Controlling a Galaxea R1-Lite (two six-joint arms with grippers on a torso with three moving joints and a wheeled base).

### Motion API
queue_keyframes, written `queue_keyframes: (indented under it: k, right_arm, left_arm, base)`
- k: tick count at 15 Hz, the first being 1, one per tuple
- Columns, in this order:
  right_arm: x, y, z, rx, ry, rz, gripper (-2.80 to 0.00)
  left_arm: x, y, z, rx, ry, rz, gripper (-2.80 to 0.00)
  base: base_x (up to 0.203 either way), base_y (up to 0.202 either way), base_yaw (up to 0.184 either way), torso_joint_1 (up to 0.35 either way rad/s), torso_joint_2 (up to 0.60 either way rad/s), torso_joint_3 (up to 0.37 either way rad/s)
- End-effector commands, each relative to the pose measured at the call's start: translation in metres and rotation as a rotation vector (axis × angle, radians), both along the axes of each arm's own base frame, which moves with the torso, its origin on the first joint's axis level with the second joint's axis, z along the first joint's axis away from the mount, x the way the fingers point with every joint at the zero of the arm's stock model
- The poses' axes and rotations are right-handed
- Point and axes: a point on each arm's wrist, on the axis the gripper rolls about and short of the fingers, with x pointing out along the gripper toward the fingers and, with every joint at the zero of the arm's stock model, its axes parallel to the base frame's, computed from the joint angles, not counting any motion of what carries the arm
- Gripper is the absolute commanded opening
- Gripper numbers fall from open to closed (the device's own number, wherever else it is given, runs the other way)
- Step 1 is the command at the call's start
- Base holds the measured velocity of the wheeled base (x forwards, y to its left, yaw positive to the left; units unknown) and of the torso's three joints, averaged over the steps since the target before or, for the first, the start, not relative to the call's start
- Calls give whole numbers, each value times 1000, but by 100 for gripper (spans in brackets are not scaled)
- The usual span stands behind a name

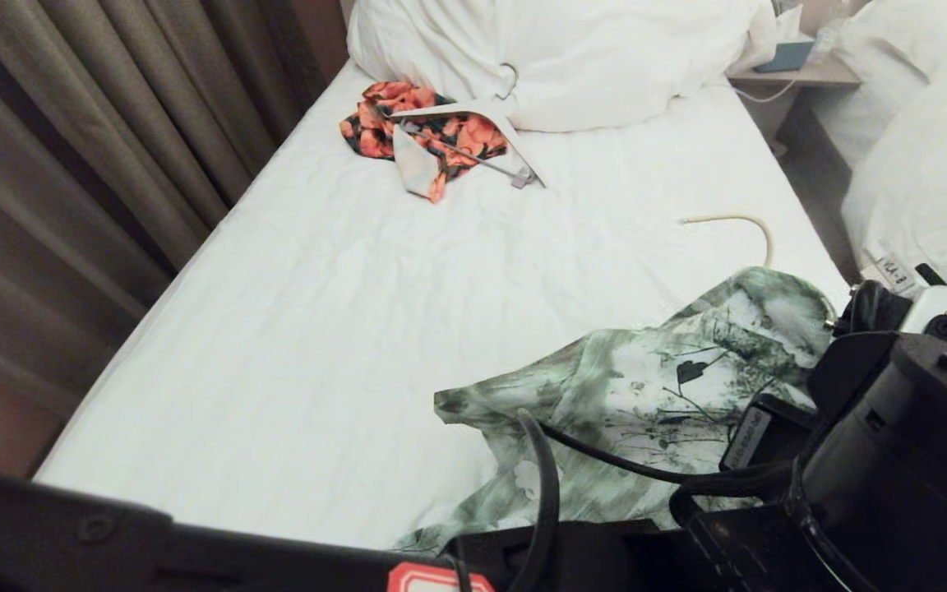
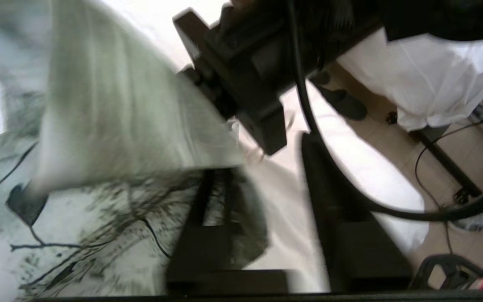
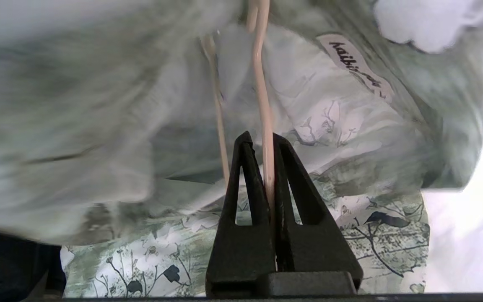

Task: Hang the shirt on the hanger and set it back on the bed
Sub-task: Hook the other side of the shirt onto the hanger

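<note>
The green-and-white shirt (image 1: pixel 654 395) lies crumpled at the near right corner of the bed (image 1: pixel 317 312). The cream hanger's hook (image 1: pixel 736 220) sticks out on the sheet beyond the collar. In the right wrist view my right gripper (image 3: pixel 262 142) is shut on the hanger's thin wire (image 3: pixel 262 96), inside the shirt (image 3: pixel 350 138) near its neck label. In the left wrist view my left gripper (image 2: pixel 266 167) is open. One finger (image 2: pixel 208 218) lies over the shirt's edge (image 2: pixel 90 218), and some of that dark green edge and white sheet (image 2: pixel 292 218) show between the two. Both arms crowd the lower right of the head view.
An orange-and-black floral garment (image 1: pixel 432 131) with a thick white hanger (image 1: pixel 515 156) lies near the bunched duvet (image 1: pixel 572 57). Curtains (image 1: pixel 71 148) run along the bed's left side. A nightstand (image 1: pixel 802 70) and another bed (image 1: pixel 917 123) stand to the right.
</note>
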Motion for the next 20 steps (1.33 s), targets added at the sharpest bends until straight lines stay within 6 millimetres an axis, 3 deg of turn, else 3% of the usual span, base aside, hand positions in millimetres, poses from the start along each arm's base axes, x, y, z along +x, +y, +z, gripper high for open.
queue_keyframes:
  k: [1, 8, 13, 14, 20]
  right_arm:
    - [-1, 0, 1, 2, -8, 7, -280]
    - [-8, 1, 3, 15, -15, 32, -280]
    - [-8, 1, 3, 15, -22, 32, -280]
    - [-7, 1, 3, 15, -18, 32, -280]
    - [-4, 2, -2, 14, 0, 38, -280]
  left_arm:
    - [-1, 5, 0, 10, 0, 3, 0]
    - [-10, 26, -15, 111, -17, -16, 0]
    - [-14, 60, -15, 153, -14, -9, 0]
    - [-13, 67, -17, 165, -12, 0, -280]
    - [6, 128, -16, 195, -2, 112, -280]
  base:
    - [0, 0, 0, 0, 0, 0]
    - [0, 0, 0, 0, 0, 0]
    - [0, 0, 0, 0, 0, 0]
    - [0, 0, 0, 0, 0, 0]
    - [0, 0, 0, 0, 0, 0]
